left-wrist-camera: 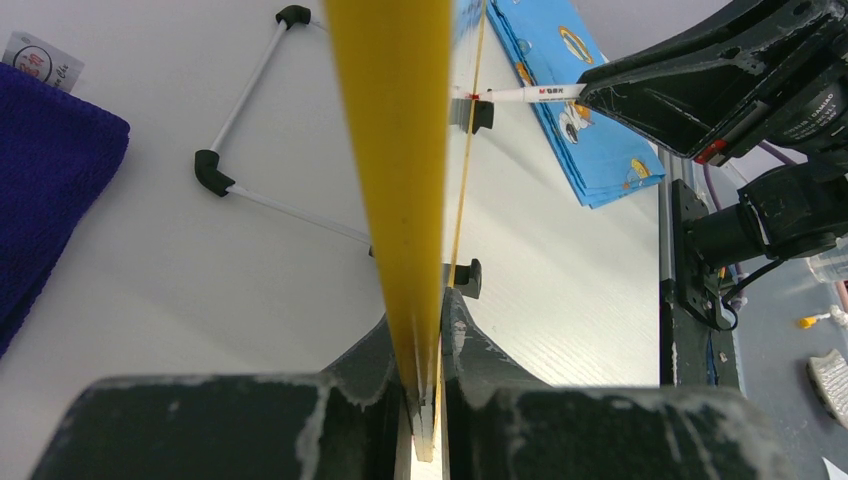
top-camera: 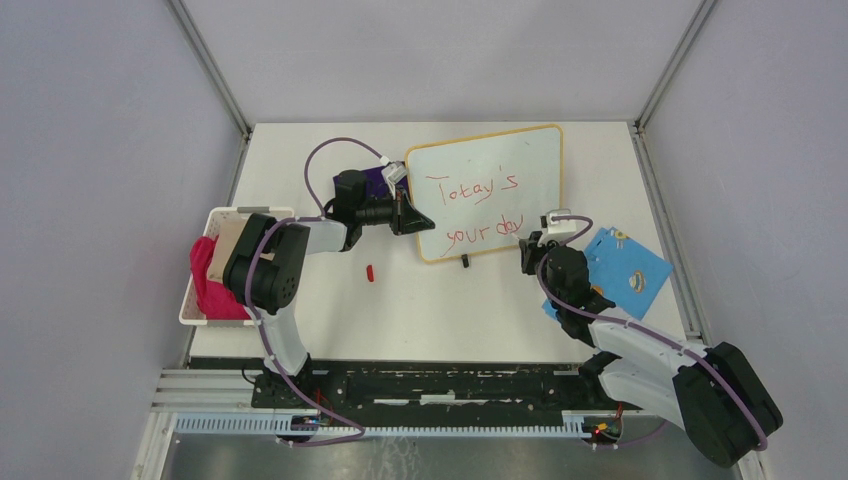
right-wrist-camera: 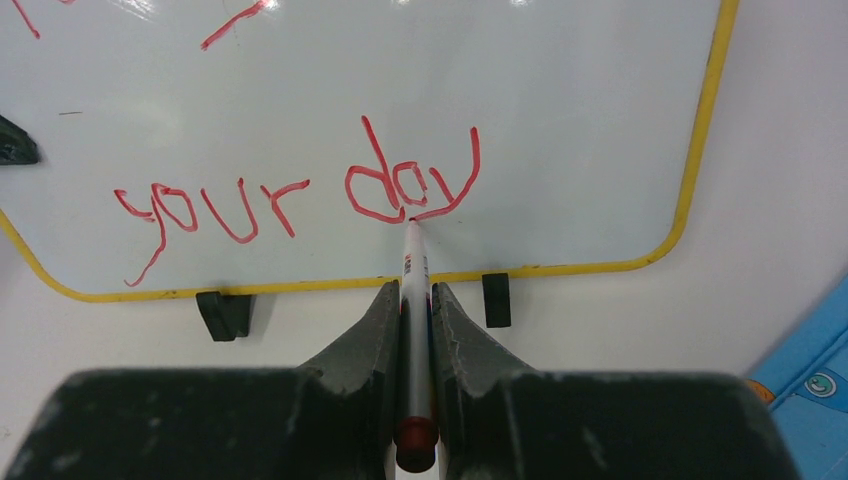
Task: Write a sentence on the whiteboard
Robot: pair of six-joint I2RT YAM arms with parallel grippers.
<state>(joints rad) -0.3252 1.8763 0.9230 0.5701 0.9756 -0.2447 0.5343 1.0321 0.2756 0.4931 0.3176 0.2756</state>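
We see the board (top-camera: 480,150) propped up at mid-table on black feet (right-wrist-camera: 225,312); its long axis runs L-R across the table, right end a bit farther from the arms than the left; the written face is turned toward the near edge, leaning back. The sentence (top-camera: 470,192) is in red, two lines running along that long axis: "Today's" on top, "your day" below, approx.; the letters read upright from the arms' side.

Left gripper (left-wrist-camera: 425,405) is pressed together on the board's left edge, near the lower corner; in its wrist view the yellow frame runs edge-on, straight away from the fingers. Right gripper (right-wrist-camera: 415,305) pinches a marker (right-wrist-camera: 412,285) lengthwise betw. its fingers; the marker's long axis points away from the arm at the board, tip fwd, red butt end toward the wrist; the tip touches the board at the foot of "day", betw. the a & y, just above the bottom frame.

Elsewhere: a blue sheet (top-camera: 625,270) lies flat right of the board, just beside the right gripper; a small red piece (top-camera: 369,272) lies on the table near the board's left corner, apart from it; a purple cloth (top-camera: 372,182) sits behind the left gripper; a white basket (top-camera: 195,300) at the table's left edge holds a pink cloth (top-camera: 210,285).
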